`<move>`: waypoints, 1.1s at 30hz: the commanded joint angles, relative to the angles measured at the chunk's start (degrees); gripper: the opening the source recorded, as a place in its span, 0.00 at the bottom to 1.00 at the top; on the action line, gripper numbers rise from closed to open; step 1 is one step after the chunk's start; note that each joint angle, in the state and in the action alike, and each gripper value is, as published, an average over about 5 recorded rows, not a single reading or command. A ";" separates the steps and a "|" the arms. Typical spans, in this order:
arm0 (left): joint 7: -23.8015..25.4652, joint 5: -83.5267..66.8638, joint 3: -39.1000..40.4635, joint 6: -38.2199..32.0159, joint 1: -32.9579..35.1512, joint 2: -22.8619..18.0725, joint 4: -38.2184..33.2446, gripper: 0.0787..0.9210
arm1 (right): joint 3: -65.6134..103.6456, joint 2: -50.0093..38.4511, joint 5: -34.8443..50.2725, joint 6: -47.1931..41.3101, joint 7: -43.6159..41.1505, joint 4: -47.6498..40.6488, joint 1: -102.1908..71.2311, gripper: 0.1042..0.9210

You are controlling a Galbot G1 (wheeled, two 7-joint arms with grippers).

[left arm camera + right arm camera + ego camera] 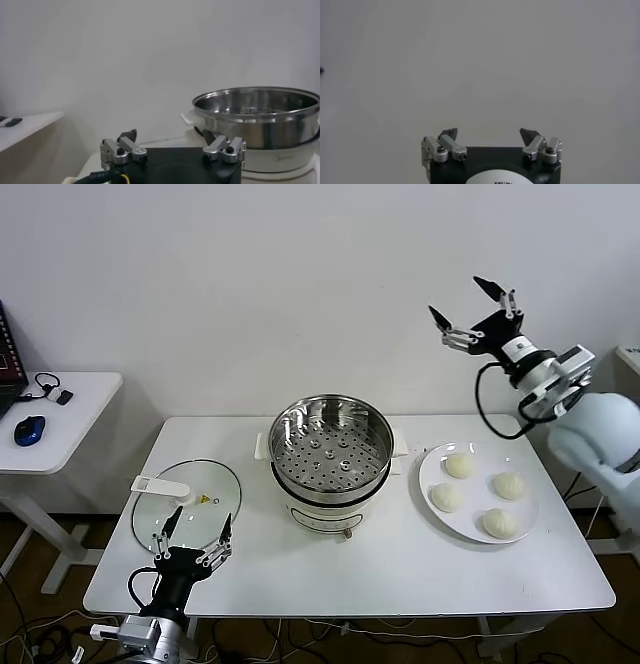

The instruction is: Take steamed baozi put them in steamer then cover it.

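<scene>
While both spread wide, left pincer (pixel 197 526) and right pincer (pixel 470 297) hold nothing.

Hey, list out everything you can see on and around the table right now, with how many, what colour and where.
Pleated dough baozi: four, white-cream, on the plate, right of the steamer.
Flat round plate: one, white, table's right part.
Shiny steel steamer: one, silver pot with perforated tray on a white base, table centre, no buns inside.
Clear glass cover: one, metal rim, white handle, yellow sticker, lying flat on the table's left part.
Main table: one, white.
Side table: one, white, far left.
Computer mouse: one, blue, on the side table.
Left gripper: open, low at the table's near edge by the cover.
Right gripper: open, raised above the plate's far side.
</scene>
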 commanded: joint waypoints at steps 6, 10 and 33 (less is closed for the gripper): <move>-0.44 0.12 -0.65 -0.74 0.72 -0.30 0.96 0.88 | 40.19 38.20 -10.31 8.22 -11.13 9.28 -52.52 0.88; -0.70 0.34 -0.62 -1.03 0.73 -0.44 1.25 0.88 | 38.24 44.37 -12.84 10.29 -12.62 9.30 -57.79 0.88; -1.53 2.24 0.86 -1.00 1.83 -2.40 0.36 0.88 | 25.24 50.52 -33.11 20.33 -4.06 9.67 -79.39 0.88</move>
